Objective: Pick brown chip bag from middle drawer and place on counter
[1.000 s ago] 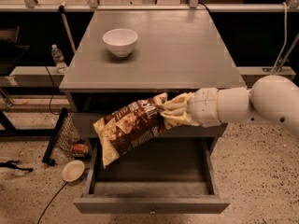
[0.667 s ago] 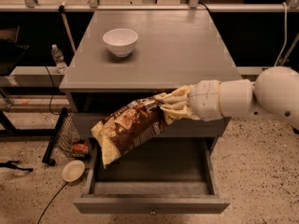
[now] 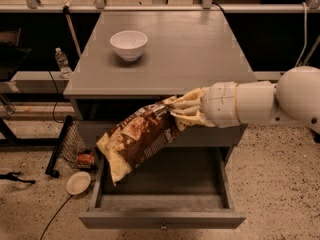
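Nearest: open middle drawer. Above its left half, off the drawer floor: brown chip bag, long axis slanting down-left from gripper, clamped at its upper-right end. Gripper just below and near of counter front edge. Likely needs lift, then travel far. Open room right of white bowl.

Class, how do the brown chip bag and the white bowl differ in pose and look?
The brown chip bag hangs tilted above the drawer, its upper end clamped by the gripper; the white bowl sits upright on the counter. The bag is dark and crinkly; the bowl plain and smooth. The bag is longer than the bowl is wide.
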You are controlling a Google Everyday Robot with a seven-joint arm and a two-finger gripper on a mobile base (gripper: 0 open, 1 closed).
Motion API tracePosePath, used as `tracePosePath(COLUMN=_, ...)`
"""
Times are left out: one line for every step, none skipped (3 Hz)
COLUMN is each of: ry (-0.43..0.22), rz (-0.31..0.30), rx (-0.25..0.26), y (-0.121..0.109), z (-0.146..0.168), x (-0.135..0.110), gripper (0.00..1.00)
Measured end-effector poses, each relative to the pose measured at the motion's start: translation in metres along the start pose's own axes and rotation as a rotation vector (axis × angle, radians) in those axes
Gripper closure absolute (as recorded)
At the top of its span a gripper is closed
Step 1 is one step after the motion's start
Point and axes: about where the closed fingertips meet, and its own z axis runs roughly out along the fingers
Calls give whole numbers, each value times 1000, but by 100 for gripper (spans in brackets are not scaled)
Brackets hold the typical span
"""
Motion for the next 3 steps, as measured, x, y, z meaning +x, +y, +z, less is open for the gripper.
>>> tracePosePath(ry=31, rz=-56, rx=28, y=-5, z=-15, x=-24, gripper=100)
tracePosePath(ry=31, rz=-56, rx=28, y=-5, z=-15, x=-24, gripper=100)
tracePosePath(ry=24, rz=-85, rx=43, y=-20, z=-13, x=-29, gripper=100)
